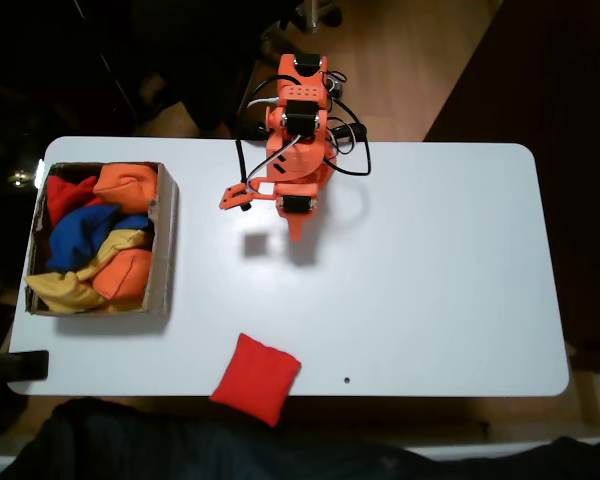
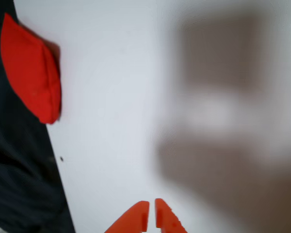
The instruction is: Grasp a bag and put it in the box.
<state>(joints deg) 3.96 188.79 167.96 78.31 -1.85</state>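
Note:
A bright red square bag [image 1: 256,378] lies flat on the white table near its front edge, left of centre in the fixed view. In the wrist view the bag [image 2: 31,68] sits at the upper left, by the table's edge. The brown cardboard box [image 1: 164,245] stands at the table's left end and holds orange, blue, yellow and red beanbags. The orange arm is folded at the back of the table. My gripper [image 1: 296,226] hangs over bare table, far from the bag and well right of the box. My gripper [image 2: 151,214] has its fingertips together with nothing between them.
A dark cloth [image 1: 180,445] runs along the front edge of the table [image 1: 430,280], just below the bag. A small black object [image 1: 25,365] sits at the front left corner. Black cables [image 1: 350,140] loop beside the arm's base.

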